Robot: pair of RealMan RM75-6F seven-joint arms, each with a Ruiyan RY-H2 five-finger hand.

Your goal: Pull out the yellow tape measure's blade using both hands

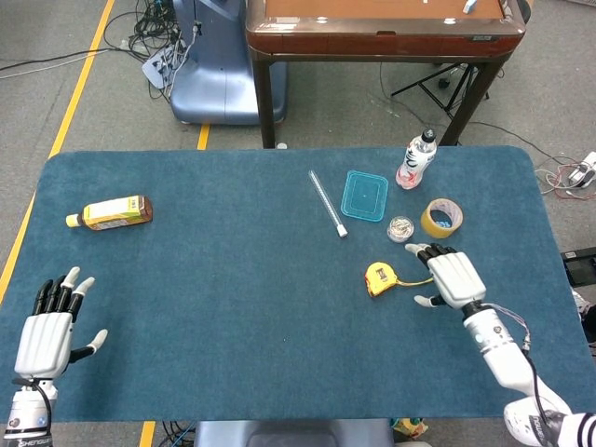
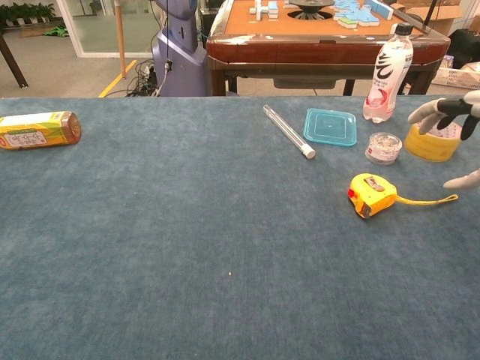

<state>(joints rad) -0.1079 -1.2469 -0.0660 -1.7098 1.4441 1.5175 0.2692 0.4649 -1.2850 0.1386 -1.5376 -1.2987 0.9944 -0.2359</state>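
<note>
Right hand [image 1: 453,277]: fingers [image 1: 430,250] spread, holding nothing, hovering above the worktop [image 1: 233,307].
Tape measure [image 1: 379,278]: on the worktop just left of those fingers, wrist strap [image 1: 424,279] running under the hand.
Left hand [image 1: 47,331]: fingers spread, empty, well apart from the tape measure.

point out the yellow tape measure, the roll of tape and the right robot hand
yellow tape measure [image 2: 373,193], chest view, on top of its case
roll of tape [image 1: 440,219], head view, on its yellow rim
right robot hand [image 1: 452,277], head view, on the back of the hand
</note>
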